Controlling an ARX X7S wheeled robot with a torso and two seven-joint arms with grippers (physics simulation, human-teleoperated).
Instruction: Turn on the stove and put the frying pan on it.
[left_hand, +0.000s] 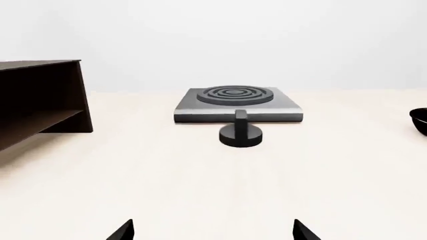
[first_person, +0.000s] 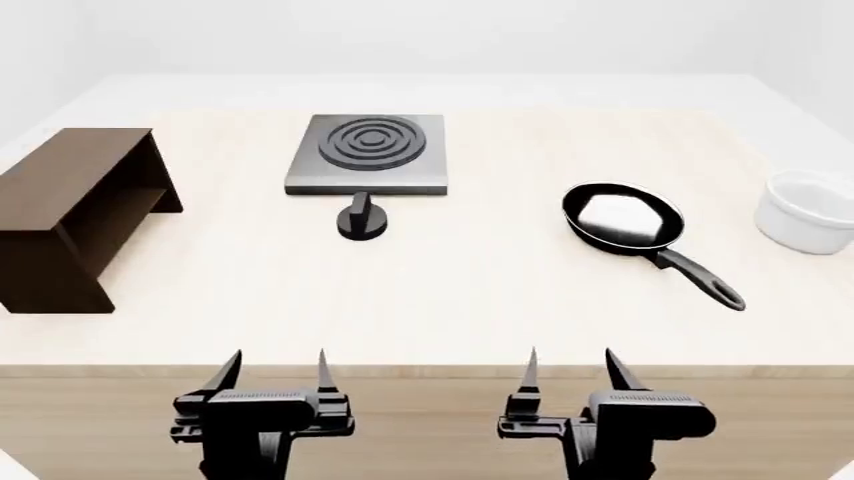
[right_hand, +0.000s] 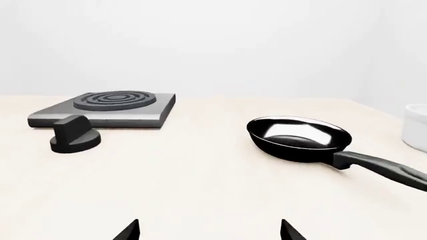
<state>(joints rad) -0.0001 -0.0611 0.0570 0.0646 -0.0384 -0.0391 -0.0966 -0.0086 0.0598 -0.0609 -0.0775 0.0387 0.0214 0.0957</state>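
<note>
The stove is a flat dark-grey plate with black burner rings at the back middle of the table; its round black knob stands just in front of it. Both show in the left wrist view, stove and knob, and in the right wrist view, stove and knob. The frying pan lies right of centre, handle pointing to the front right; it also shows in the right wrist view. My left gripper and right gripper are open and empty at the table's front edge.
A brown wooden shelf stands at the left; it also shows in the left wrist view. A white bowl sits at the far right, beside the pan. The table's front edge runs just under both grippers.
</note>
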